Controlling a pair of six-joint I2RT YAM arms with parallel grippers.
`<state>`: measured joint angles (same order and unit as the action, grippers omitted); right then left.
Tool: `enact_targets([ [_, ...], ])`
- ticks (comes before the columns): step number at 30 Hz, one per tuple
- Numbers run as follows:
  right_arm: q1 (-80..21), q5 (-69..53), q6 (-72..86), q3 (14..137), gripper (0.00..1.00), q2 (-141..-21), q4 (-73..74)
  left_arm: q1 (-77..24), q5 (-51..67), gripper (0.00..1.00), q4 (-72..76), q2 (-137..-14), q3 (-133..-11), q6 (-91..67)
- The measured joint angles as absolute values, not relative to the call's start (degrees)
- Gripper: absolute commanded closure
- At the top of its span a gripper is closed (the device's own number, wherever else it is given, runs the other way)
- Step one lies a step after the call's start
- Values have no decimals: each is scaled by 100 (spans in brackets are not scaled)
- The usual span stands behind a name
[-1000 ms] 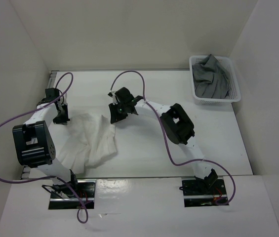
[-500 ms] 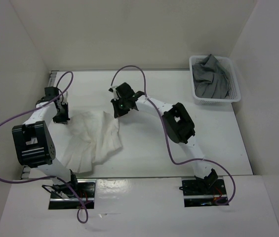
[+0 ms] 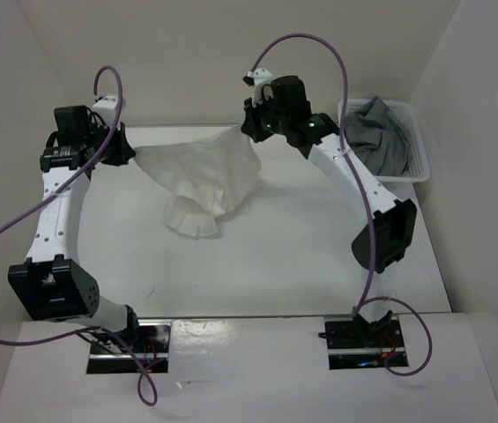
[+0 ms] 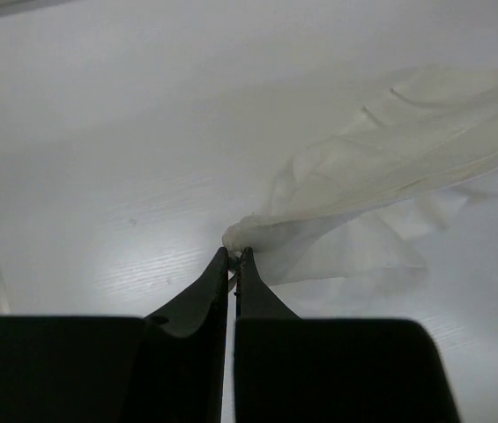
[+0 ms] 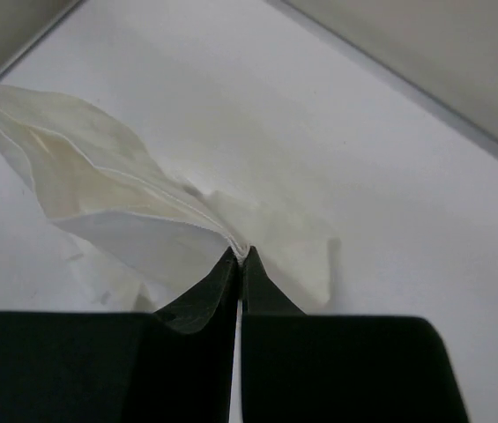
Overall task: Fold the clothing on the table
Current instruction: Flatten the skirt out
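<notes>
Left hand [image 3: 128, 150] is pinched tight on one end of the white pleated skirt [image 3: 200, 172], and the right hand [image 3: 253, 129] is pressed together on the other end. Each wrist view shows thin fabric bunched at the fingertips.

A second ago the skirt lay crumpled on the near-left part of the counter [image 3: 275, 256], with the right hand only just closing on its edge. Both arms have since risen and carried it toward the far wall, so it now hangs stretched between the hands. Its lower hem droops toward the counter, and I cannot tell whether it touches. I judge this as spreading before laying flat, with no fold made yet.

At the far right corner, the white mesh basket [image 3: 421, 160] holds a heaped grey garment [image 3: 376, 137], apart from the skirt.
</notes>
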<state>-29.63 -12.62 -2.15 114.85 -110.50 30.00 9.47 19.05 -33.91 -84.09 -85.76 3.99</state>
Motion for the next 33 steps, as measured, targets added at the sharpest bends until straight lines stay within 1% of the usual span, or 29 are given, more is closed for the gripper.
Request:
enact_targets([
  [5,-2985,-1282,-580,11386,100,-10392,3089,523,2333,100,-3802,-8350,-9015,729],
  [11,-2980,-1457,-978,11214,100,-10259,3457,-1,2856,100,-4351,-8307,-9629,943],
  [15,-2980,-1835,-1227,11177,100,-10158,3767,-40,3218,100,-4698,-8121,-9946,1094],
  [21,-2980,-2526,-1669,11185,100,-9692,4298,-40,3592,100,-5168,-7605,-10121,1339],
  [26,-2980,-3074,-1997,11609,100,-9592,4698,-40,3743,100,-5553,-7343,-10420,1529],
  [33,-2980,-3693,-2303,12121,100,-9609,5179,73,3977,100,-5857,-7234,-10440,1682],
])
